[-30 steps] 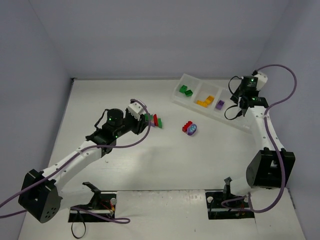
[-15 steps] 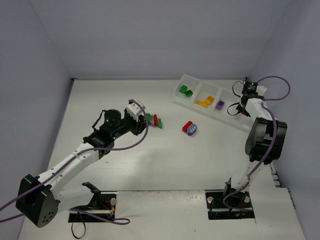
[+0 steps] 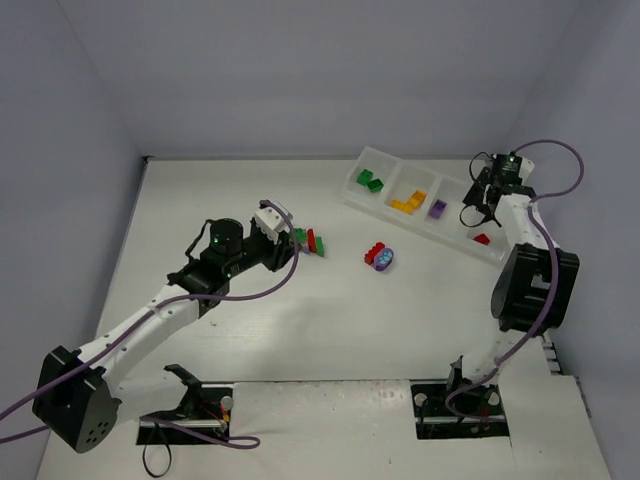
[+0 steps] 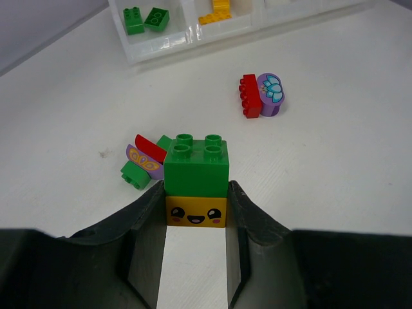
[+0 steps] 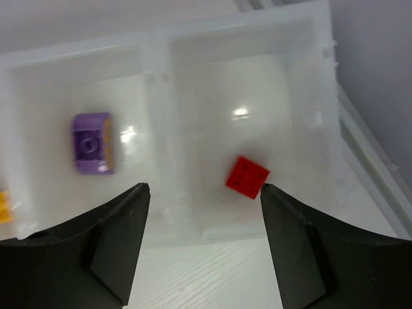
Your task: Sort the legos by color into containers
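**Top view**
1. Left fingers (image 3: 292, 237): out over the middle of the bench (image 3: 250, 330), closed on a small green-topped stack. A cluster (image 3: 311, 241) of red, green and purple bits lies just beside them.
2. Loose red brick (image 3: 373, 253): touching the rounded purple piece (image 3: 385, 260), on the bench between the cluster and the tray.
3. Tray (image 3: 388, 172): four compartments in a row, holding green, orange-yellow, purple and red pieces in turn. The right fingers (image 3: 478, 207) hang over the red end.

**Left wrist view**

4. Green brick (image 4: 196, 166): seated on a yellow smiley brick (image 4: 196, 211), with the yellow one pinched between the finger pads. The stack stands studs up, its long axis upright in this view, and the face is turned to the camera. I judge it light, rigid and slick-sided, so the flat side walls are the place to hold it. (It is two colours in one stack, and I reckon it must be pulled apart before either half can be binned.)

**Right wrist view**

5. Right fingers: spread wide with nothing between them.
6. Binned red brick (image 5: 247, 176): square, lying flat with studs up in the end compartment, turned cornerwise to the walls.
7. Purple brick (image 5: 91, 143): in the next compartment, its long axis running top to bottom in the picture.
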